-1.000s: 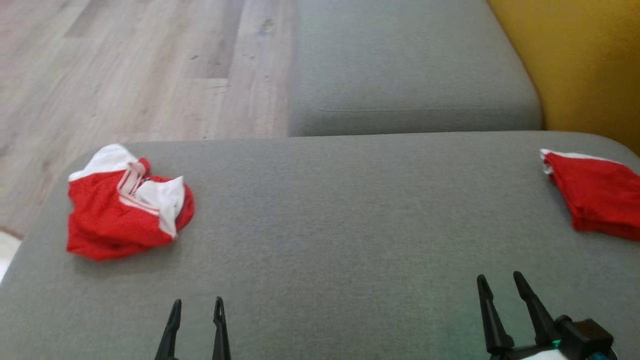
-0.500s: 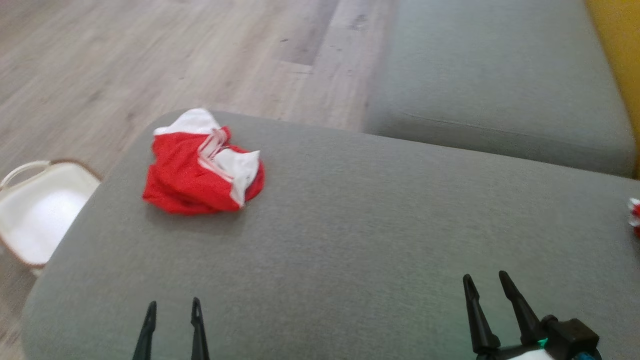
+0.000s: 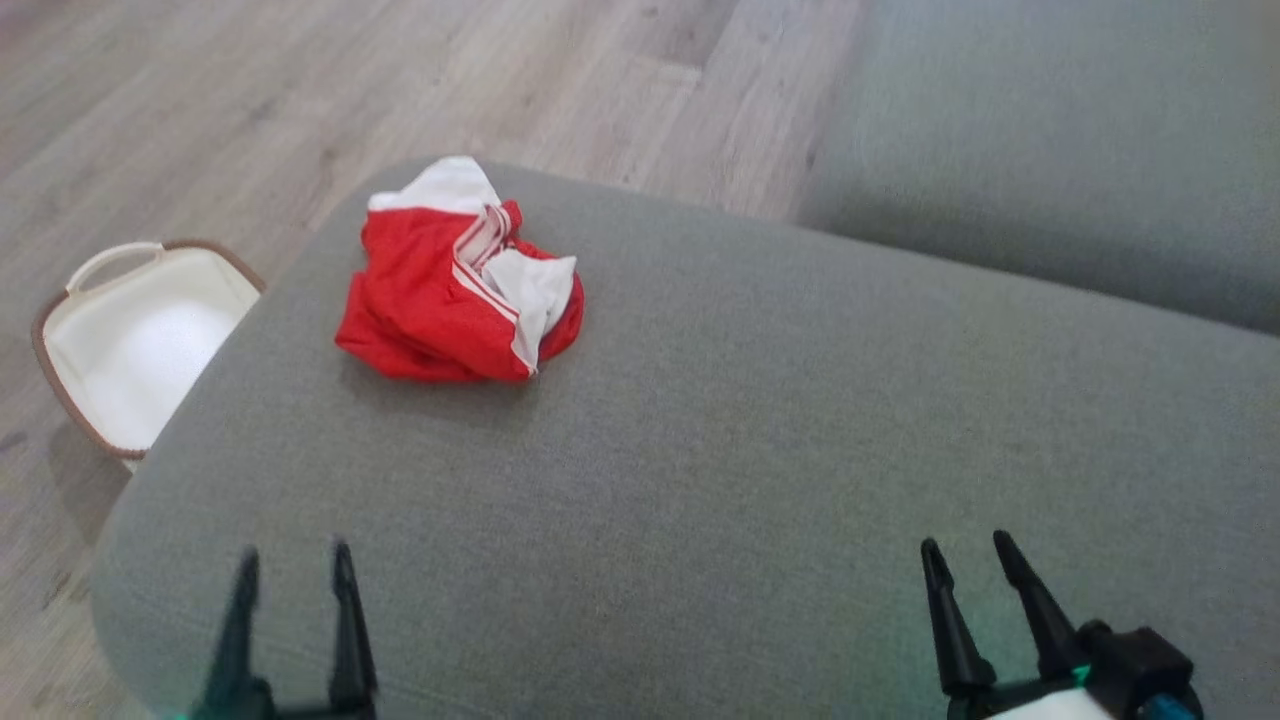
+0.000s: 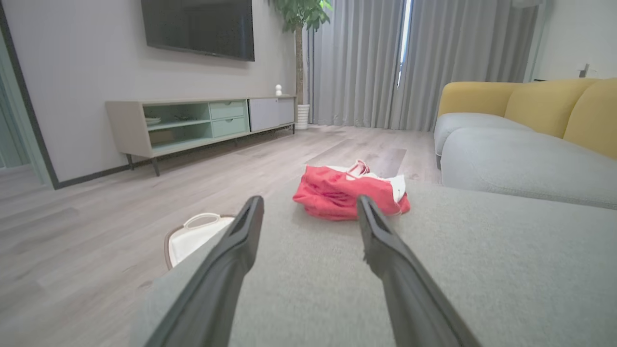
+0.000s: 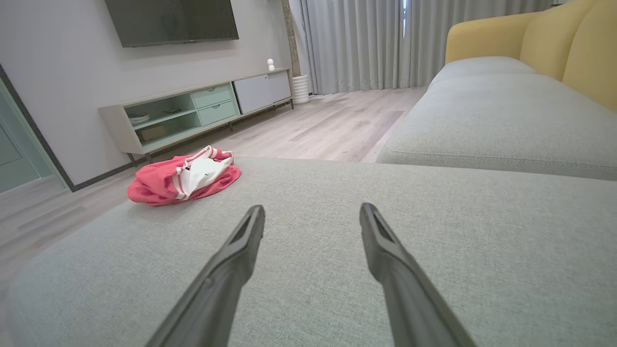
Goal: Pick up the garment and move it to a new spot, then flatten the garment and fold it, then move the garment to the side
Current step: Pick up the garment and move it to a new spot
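Garment: the red and white garment (image 3: 455, 275) lies in a crumpled heap near the far left end of the grey sofa seat (image 3: 750, 450), not yet picked up.
Left gripper: the left gripper (image 3: 295, 552) hovers at the seat's near edge with its jaws wide apart and empty. It points toward the heap, probably to reach for it.
Right gripper: the right gripper (image 3: 966, 541) is well apart from the garment, jaws wide and empty.
Basket: a white basket (image 3: 130, 340) sits on the floor, partly hidden behind the seat's edge.
Unclear: the heap's folds hide what kind of garment it is, and the left gripper is blurred.
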{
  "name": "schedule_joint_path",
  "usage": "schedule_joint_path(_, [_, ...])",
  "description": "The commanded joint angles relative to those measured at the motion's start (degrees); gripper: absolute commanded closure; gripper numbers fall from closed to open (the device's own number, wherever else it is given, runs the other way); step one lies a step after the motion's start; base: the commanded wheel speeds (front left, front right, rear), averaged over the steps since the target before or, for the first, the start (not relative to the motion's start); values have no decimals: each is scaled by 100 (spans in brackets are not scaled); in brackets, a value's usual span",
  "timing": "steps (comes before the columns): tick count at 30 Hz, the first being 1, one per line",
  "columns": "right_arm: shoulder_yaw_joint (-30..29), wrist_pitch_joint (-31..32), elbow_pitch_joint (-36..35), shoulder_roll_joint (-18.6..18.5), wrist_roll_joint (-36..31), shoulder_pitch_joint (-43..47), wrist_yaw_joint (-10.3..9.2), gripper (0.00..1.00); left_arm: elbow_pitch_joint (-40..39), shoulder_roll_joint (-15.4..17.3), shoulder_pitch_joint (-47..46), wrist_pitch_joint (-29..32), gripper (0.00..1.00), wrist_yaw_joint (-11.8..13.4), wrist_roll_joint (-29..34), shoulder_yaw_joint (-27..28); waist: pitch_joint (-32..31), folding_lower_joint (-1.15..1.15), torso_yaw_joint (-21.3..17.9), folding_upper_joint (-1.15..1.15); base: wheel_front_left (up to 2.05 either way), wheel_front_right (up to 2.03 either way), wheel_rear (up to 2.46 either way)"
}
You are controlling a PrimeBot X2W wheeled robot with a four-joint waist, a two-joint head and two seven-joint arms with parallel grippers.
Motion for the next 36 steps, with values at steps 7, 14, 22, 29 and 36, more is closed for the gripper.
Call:
schedule_joint_path(7, [124,-78,-386,-613,-182,-679,37,0,-267,366,-2053,-28,0,-308,-2,373,1137,0,-198,0,0,0,0])
schedule_joint_path(14, [140,-78,-663,-1429,-276,-1220,37,0,709,751,-4642,804,0,-792,-153,292,2287,0,-353,0,0,0,0])
schedule_joint_path(22, [66,-78,-1094,-2307,-278,-1484,37,0,3442,653,-6924,1855,0,-829,-615,450,3227,0,-426,0,0,0,0])
schedule_joint_path(29, [-29,-56,-1416,-2604,-273,-1380,37,0,5504,508,-7589,2343,0,-838,-966,617,3658,0,-441,0,0,0,0])
schedule_joint_path(36, [-12,-18,-1465,-2606,-299,-1384,37,0,6383,574,-7729,1825,100,-1101,-918,424,3629,0,-419,0,0,0,0])
